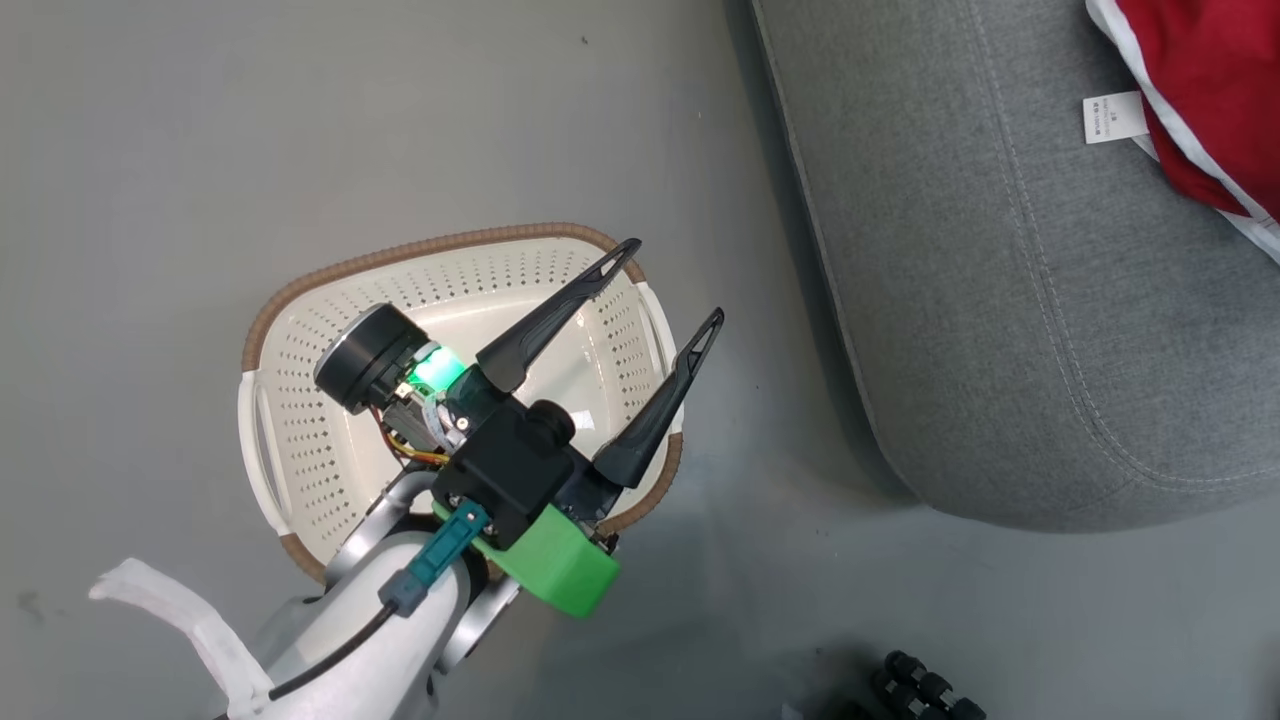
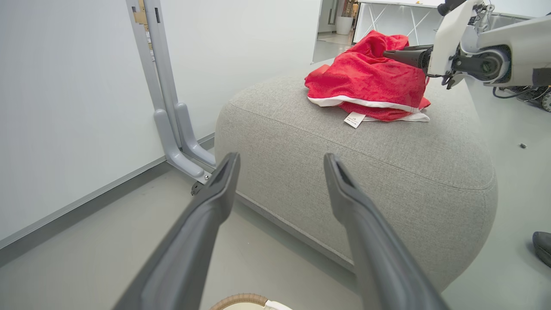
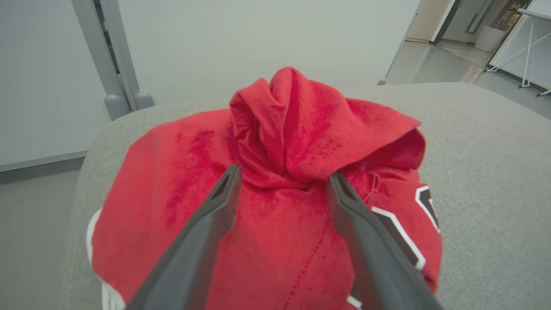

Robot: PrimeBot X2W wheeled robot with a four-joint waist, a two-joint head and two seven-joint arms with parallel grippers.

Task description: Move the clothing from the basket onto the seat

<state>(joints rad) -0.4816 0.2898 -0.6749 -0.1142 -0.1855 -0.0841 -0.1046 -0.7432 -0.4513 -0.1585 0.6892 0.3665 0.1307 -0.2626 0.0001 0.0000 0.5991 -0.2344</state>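
Right fingers (image 3: 206,224) spread wide, gripping nothing; the clothing (image 3: 275,129) lies heaped on the seat (image 3: 482,172) beneath them, a bunched peak just past their tips; left fingers (image 1: 550,325) equally wide, empty, over the basket (image 1: 300,420).

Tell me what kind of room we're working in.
Probably an office or lab, not a home: bare grey floor, white partition wall with a metal post, white trestle-leg table past the seat.

The basket (image 1: 300,400) sits on the floor (image 1: 300,120), left of and apart from the seat (image 1: 1000,300), and the clothing (image 1: 1210,90) lies on the seat's top.
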